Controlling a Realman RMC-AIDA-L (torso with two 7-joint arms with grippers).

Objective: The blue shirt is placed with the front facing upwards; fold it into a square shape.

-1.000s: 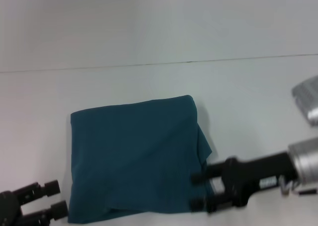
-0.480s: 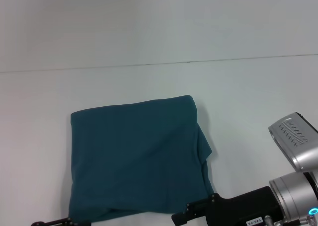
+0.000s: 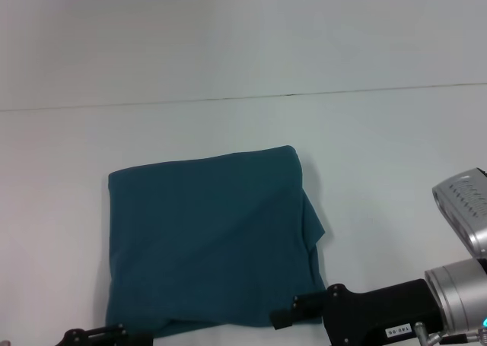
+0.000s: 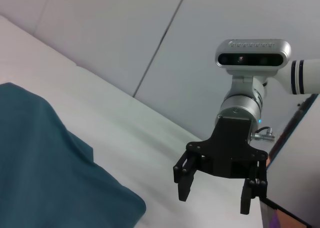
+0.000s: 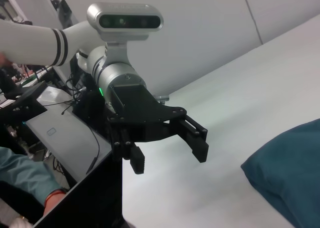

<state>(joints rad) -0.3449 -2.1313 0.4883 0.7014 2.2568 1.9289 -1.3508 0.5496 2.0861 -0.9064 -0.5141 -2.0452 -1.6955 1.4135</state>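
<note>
The blue shirt (image 3: 209, 239) lies on the white table as a rough square, plain teal side up, with a loose fold sticking out at its right edge. No lettering or collar shows. My right gripper (image 3: 283, 315) hovers just off the shirt's near right corner. The left wrist view shows it open and empty (image 4: 215, 202) beside the shirt (image 4: 45, 178). My left gripper (image 3: 99, 335) sits at the near left corner, mostly cut off. In the right wrist view it stands open and empty (image 5: 170, 162), apart from the shirt (image 5: 290, 168).
The white table (image 3: 380, 156) runs back to a seam line (image 3: 289, 95). Past the table's left edge are a tablet (image 5: 65, 138) on a dark stand and a person's arm (image 5: 25, 188).
My right gripper has drawn back from the shirt's right edge toward the near side. My left gripper has dropped almost out of the head view. The shirt has not moved.
</note>
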